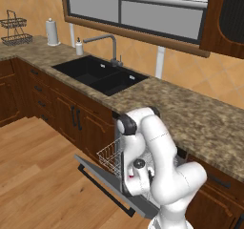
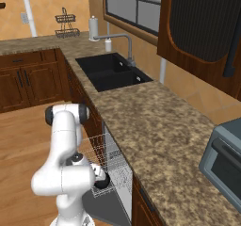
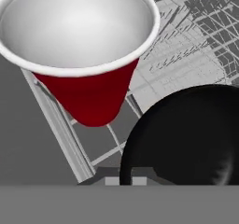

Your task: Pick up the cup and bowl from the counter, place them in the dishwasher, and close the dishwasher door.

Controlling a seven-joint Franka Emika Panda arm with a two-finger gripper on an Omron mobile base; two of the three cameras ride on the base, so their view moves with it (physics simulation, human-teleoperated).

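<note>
Our gripper (image 3: 125, 181) is pressed together low in the dishwasher (image 1: 143, 194), its fingertips pinching the near rim of the black bowl (image 3: 186, 139), which sits in the white wire rack (image 3: 186, 45). Just beside the bowl, we see the red cup (image 3: 91, 92) standing upright in the same rack, white inside facing us. Beyond, the grey dishwasher door (image 1: 102, 182) hangs open below the speckled counter (image 1: 190, 113).
</note>
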